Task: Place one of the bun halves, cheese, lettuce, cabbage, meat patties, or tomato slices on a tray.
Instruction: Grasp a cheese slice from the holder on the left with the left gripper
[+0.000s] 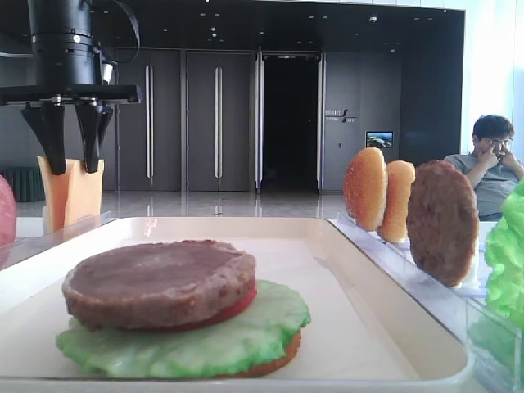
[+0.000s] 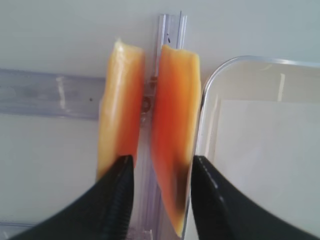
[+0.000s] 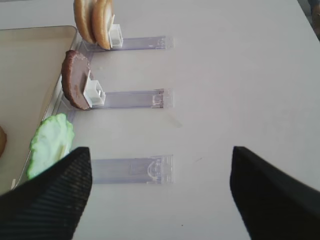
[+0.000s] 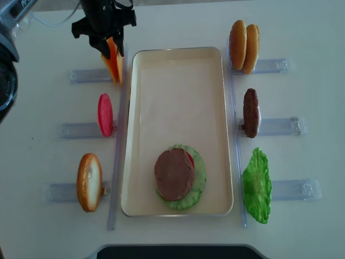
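Observation:
Two orange cheese slices (image 2: 175, 125) stand on edge in a clear rack (image 2: 50, 95) just left of the cream tray (image 4: 178, 97). My left gripper (image 2: 162, 160) hangs over them, open, its jaws down on either side of the slice nearer the tray with small gaps showing; one finger sits in front of the other slice (image 2: 117, 110). On the tray lies a stack: bun half at the bottom, lettuce (image 4: 200, 178), a red tomato slice, and a meat patty (image 4: 174, 174) on top. My right gripper (image 3: 160, 150) is open over bare table, holding nothing.
Clear racks flank the tray. On the left stand a tomato slice (image 4: 105, 114) and a bun half (image 4: 89, 182). On the right are two bun halves (image 4: 243, 46), a patty (image 4: 250, 112) and a lettuce leaf (image 4: 257, 186). A person (image 1: 491, 164) sits in the background.

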Controlling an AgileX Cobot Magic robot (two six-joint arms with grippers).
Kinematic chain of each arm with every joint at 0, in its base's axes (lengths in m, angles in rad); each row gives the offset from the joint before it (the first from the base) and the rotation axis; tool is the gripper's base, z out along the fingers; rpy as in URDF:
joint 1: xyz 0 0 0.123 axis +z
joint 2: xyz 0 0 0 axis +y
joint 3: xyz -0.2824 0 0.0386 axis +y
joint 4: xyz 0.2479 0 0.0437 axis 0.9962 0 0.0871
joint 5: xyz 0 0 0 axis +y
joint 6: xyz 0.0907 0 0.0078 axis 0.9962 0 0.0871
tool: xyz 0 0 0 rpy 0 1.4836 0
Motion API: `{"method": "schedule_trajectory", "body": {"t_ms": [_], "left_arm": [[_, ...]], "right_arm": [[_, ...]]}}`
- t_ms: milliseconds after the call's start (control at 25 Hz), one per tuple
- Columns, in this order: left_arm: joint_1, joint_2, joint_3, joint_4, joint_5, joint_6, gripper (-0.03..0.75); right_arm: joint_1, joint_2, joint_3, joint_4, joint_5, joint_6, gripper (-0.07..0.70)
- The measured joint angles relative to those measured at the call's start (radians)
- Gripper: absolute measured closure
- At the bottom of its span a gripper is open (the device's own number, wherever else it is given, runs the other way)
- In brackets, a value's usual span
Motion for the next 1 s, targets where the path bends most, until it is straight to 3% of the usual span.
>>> {"method": "schedule_trajectory", "body": {"t_ms": [160, 400, 1000], "left_arm": [[0.0, 0.0, 0.0, 0.002, 0.001, 0.013, 0.489], [0.0, 0.0, 0.0, 0.006, 0.002, 0.049, 0.678], [0.0, -0.003, 0.0, -0.023, -0.001, 0.066, 0.694]], "right_arm": [[0.0, 0.0, 0.0, 0.0, 0.0, 0.0, 0.09], [0.0, 0.0, 0.0, 0.0, 0.0, 0.0, 0.09], [0.0, 0.0, 0.0, 0.0, 0.0, 0.0, 0.09]]}}
